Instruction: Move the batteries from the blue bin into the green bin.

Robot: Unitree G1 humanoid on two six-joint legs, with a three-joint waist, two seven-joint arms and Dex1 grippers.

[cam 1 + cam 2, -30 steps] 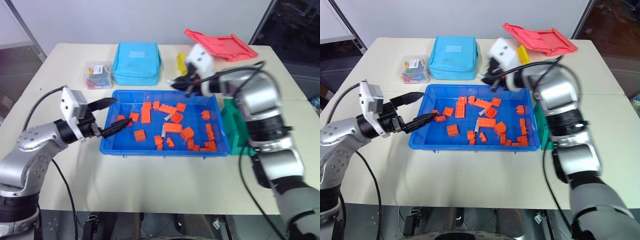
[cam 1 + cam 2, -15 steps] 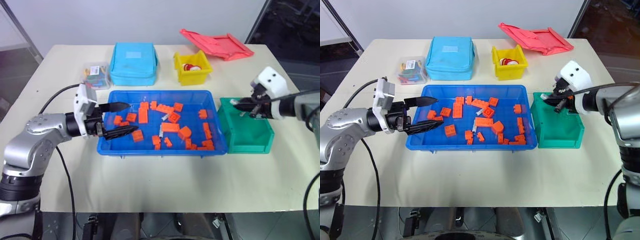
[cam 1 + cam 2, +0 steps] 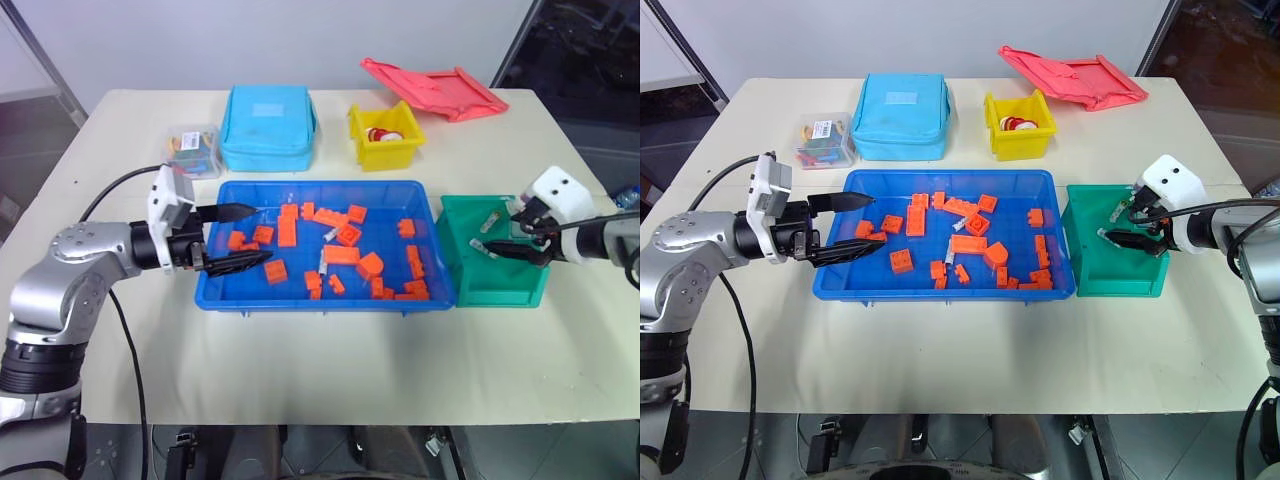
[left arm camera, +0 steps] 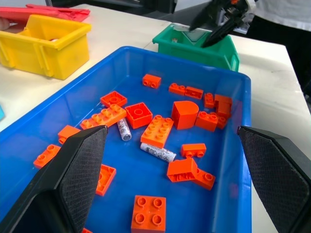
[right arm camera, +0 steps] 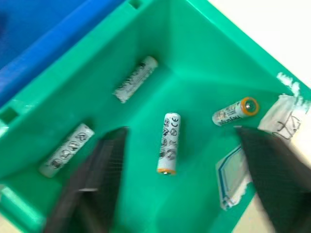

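Observation:
The blue bin (image 3: 320, 300) lies mid-table, holding many orange blocks and two batteries (image 4: 158, 152) near its middle. My left gripper (image 3: 262, 233) hovers open over its left end, holding nothing. To the right stands the green bin (image 3: 495, 290), with several batteries (image 5: 169, 142) lying loose on its floor. My right gripper (image 3: 497, 238) hangs open just over the green bin's inside, its fingers (image 5: 92, 179) spread wide with nothing between them.
At the back of the table stand a yellow bin (image 3: 385, 135), a light-blue zip case (image 3: 272, 125), a small clear box of coloured bits (image 3: 195, 150) and a red lid (image 3: 435, 88). The table's right edge is close beyond the green bin.
My right arm has swung from the blue bin's far edge across to the green bin and sunk, and its gripper has opened. My left gripper stayed put, turning a little.

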